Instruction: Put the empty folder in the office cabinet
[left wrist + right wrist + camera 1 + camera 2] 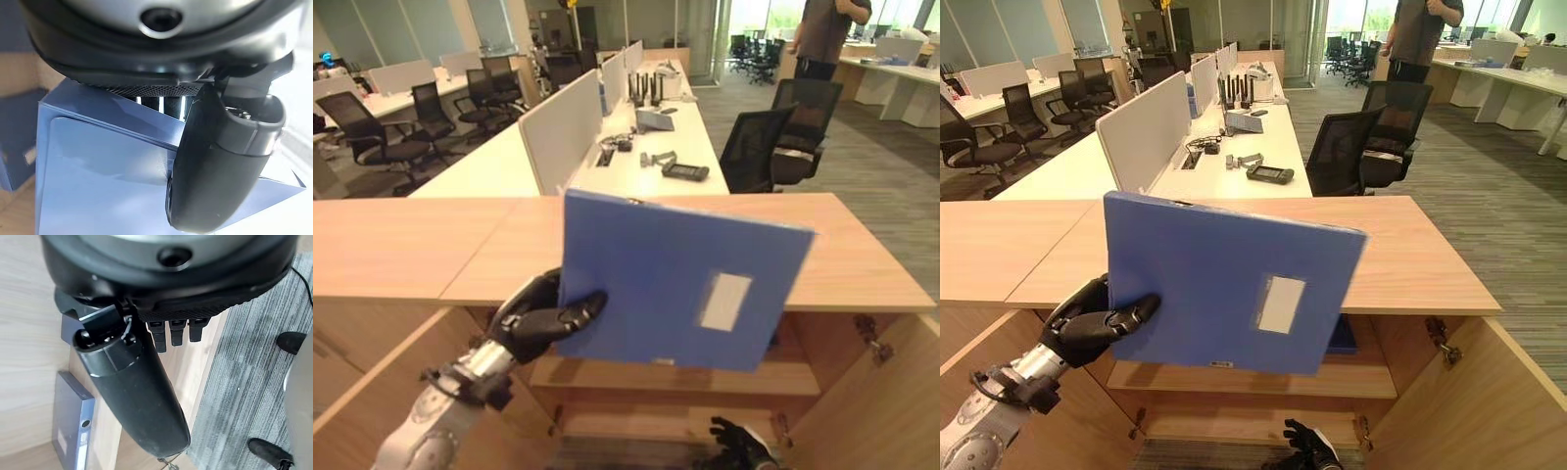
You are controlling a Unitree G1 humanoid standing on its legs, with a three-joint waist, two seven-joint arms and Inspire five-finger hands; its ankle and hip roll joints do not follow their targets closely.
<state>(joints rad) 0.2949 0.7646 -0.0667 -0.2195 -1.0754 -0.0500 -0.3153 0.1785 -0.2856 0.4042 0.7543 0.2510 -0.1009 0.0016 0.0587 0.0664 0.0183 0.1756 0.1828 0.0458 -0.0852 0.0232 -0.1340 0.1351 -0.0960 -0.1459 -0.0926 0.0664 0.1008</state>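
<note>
So the left hand (pixel 540 318) has the blue folder (pixel 680 279) pinched by its lower left corner, thumb across the front face and fingers curled behind it. The folder is up in the air, tilted, in front of the wooden bench top (pixel 862 264) and above the open cabinet (pixel 862 401), so it's not inside yet. The shelf (pixel 1361 377) underneath already has another blue folder (pixel 73 433) lying flat on it, which you can see from the right wrist view.

The right hand (pixel 739 441) hangs low by the bottom of the cabinet, fingers looking relaxed and holding nothing.

What worries me: it's a one-corner grip on a big flat thing, so the folder could easily swing or slip out on the way down. It also has to drop below the bench edge before going in, and the far corner looks likely to clip that edge or the open door (pixel 1449 411). If it goes in tilted, it might knock the folder already in there.
</note>
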